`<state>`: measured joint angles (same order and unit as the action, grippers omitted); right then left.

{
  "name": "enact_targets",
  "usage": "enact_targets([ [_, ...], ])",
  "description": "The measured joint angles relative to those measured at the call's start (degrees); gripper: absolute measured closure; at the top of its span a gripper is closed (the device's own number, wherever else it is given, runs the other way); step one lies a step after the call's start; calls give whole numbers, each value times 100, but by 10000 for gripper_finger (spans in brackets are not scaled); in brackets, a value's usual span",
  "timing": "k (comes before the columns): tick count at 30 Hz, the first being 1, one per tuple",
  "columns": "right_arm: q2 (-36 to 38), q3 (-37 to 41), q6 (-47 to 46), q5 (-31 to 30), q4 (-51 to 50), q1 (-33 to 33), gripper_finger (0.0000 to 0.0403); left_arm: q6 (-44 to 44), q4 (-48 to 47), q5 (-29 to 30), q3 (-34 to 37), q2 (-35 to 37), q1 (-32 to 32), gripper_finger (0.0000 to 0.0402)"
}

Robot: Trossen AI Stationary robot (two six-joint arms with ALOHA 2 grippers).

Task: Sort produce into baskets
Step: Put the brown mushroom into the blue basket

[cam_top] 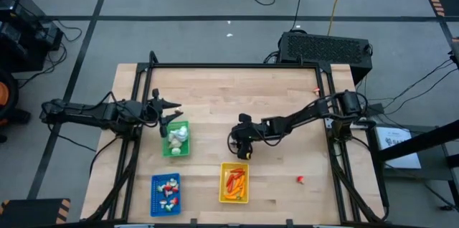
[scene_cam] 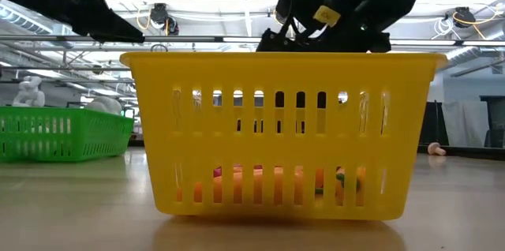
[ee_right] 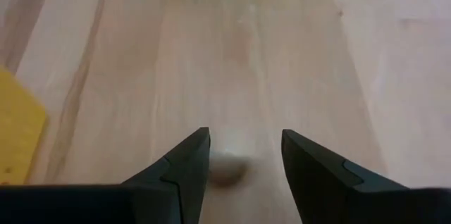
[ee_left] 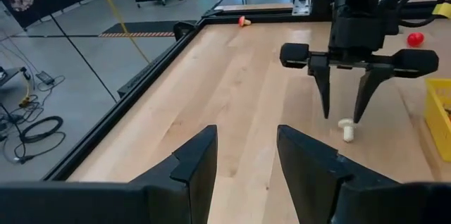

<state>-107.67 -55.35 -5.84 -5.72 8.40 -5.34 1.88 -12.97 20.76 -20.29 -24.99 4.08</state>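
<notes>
- High view: three baskets on the wooden table (cam_top: pixel 215 106). Green basket (cam_top: pixel 176 140) toward the left with white bulbs inside; blue basket (cam_top: pixel 166 193) at the near edge with red-and-white pieces; yellow basket (cam_top: pixel 234 183) beside it with orange carrots and red peppers, long axis running away from the near edge. Left gripper (cam_top: pixel 171 113) hanging just above the green basket's far end. Right gripper (cam_top: pixel 239 144) poised mid-table, just beyond the yellow basket. One red piece (cam_top: pixel 300 179) loose on the wood to the right.
- Low view: yellow basket (scene_cam: pixel 280 132) filling the frame, slotted walls, orange and red shapes at the bottom; green basket (scene_cam: pixel 59 131) off to the left; right gripper (scene_cam: pixel 323 42) above the yellow rim.
- Left wrist view: own fingers (ee_left: pixel 194 164) parted, holding nothing. Farther off, right gripper (ee_left: pixel 343 115) slanting down, fingers apart, straddling a small white bulb (ee_left: pixel 347 129) lying on the wood, stem end toward the camera.
- Right wrist view: fingers (ee_right: pixel 187 164) parted, a blurred pale bulb (ee_right: pixel 227 168) lying between the tips, not clasped.
</notes>
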Motion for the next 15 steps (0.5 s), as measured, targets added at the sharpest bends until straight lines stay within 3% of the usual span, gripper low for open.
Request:
enact_targets([
  [15, -14, 2, -99, -17, 33, -99, 234, -3, 2, -165, 0, 0, 0, 245],
])
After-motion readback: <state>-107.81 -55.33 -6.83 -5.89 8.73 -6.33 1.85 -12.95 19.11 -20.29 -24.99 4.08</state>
